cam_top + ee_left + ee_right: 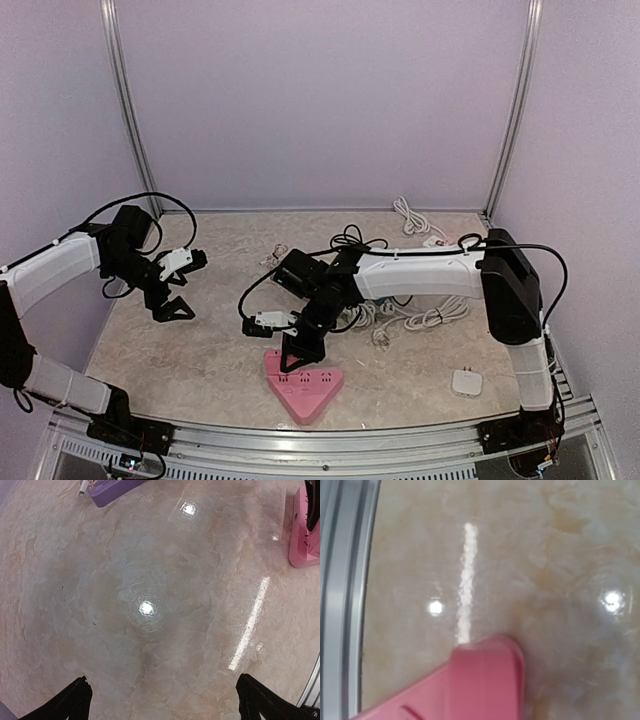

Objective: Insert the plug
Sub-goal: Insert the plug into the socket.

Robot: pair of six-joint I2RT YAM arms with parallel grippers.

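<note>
Top external view: pink triangular plastic power strip (305,390) lies on the marbled beige desk (200,350), near the front edge at centre. Right tool (300,357) stands directly over the strip's rear corner; it is nearly closed, but whether it grips a plug cannot be told. Left tool (175,312) hovers released, well apart to the left, fingers (70,705) spread wide
</note>
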